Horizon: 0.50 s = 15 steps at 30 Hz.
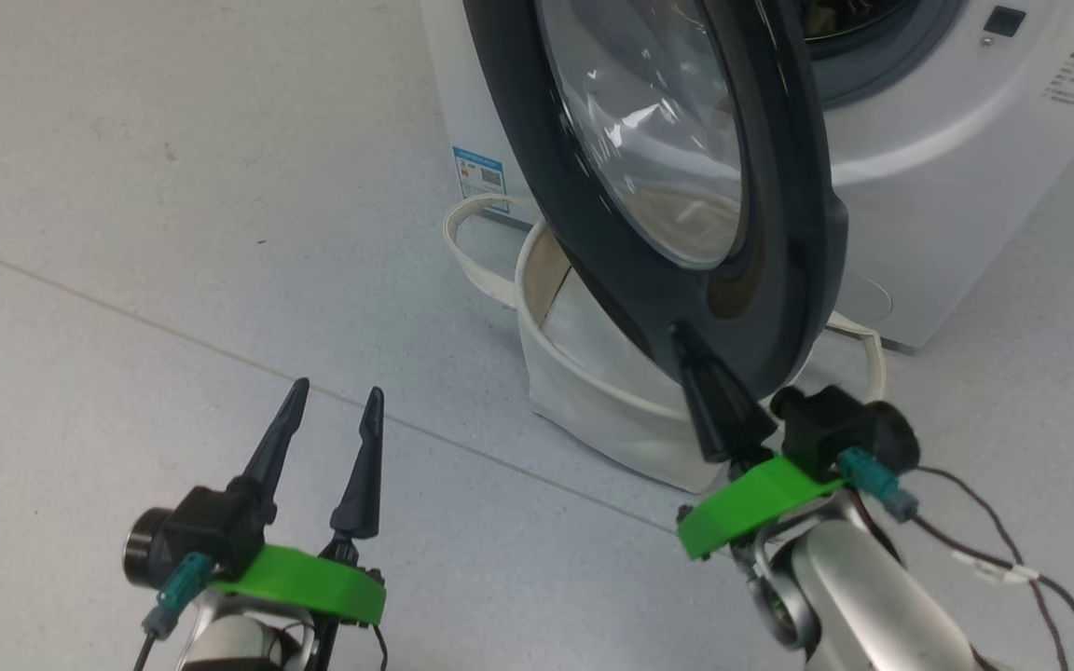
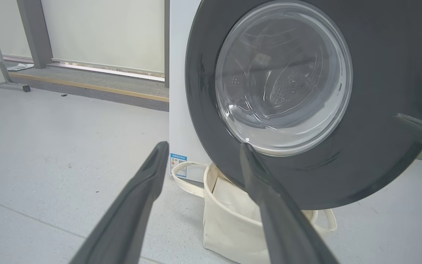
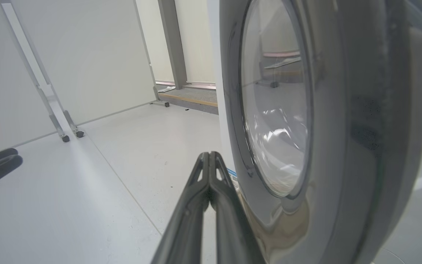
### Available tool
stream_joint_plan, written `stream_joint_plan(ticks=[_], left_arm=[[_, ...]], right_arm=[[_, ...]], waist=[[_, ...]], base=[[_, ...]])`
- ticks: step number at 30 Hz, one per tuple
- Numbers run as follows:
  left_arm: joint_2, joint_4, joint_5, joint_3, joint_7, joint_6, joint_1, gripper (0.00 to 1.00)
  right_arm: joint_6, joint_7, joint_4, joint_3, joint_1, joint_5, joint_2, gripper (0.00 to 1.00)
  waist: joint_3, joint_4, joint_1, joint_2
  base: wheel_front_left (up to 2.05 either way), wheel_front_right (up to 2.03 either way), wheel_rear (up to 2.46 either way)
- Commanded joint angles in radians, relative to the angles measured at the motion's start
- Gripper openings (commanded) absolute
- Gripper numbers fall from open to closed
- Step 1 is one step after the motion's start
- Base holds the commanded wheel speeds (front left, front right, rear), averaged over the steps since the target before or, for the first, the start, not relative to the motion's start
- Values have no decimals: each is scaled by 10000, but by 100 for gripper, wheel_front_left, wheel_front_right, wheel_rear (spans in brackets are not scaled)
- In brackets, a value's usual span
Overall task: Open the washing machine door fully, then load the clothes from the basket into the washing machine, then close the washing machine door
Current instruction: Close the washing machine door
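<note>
The door (image 1: 779, 186) looks only partly swung out, so the step in hand is opening it fully. The right gripper (image 1: 683, 337), lower centre-right in the head view, has its fingers pressed tight together on nothing, their tip in front of the door's black rim, toward its free side. Used as one blunt pusher, they should bear on the black rim, not the glass (image 1: 649, 121). They should also follow the door's arc round its hinge, since a straight shove would likely skid off the slick surface. The basket (image 1: 584, 410) sits right under the door at centre frame, so the push should pass above its wall and loops. The left gripper (image 1: 337, 390), lower left, has its fingers spread and empty, well apart from the door, and is best left out of the sweep. The door hangs at upper centre, jutting from the washer (image 1: 947, 168) at upper right. It is a wide glossy black ring, thick-edged and mirroring the floor, around clear bulging glass with bright glints.
</note>
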Motion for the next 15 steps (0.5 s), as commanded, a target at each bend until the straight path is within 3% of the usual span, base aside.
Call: stream_joint_plan(ticks=[1,15], left_arm=[[63,-444,-78,257,-59,-46,-378,100],[61,-395,-234,61,-59,-51,-379,100]], right_arm=[[2,-49,-107,-80,-484,-62,124,0],[2,-49,1032,-1864,-1195,-402,124,0]], waist=[[28,57,0,0],[215,372,0,0]], base=[[0,0,0],[0,0,0]])
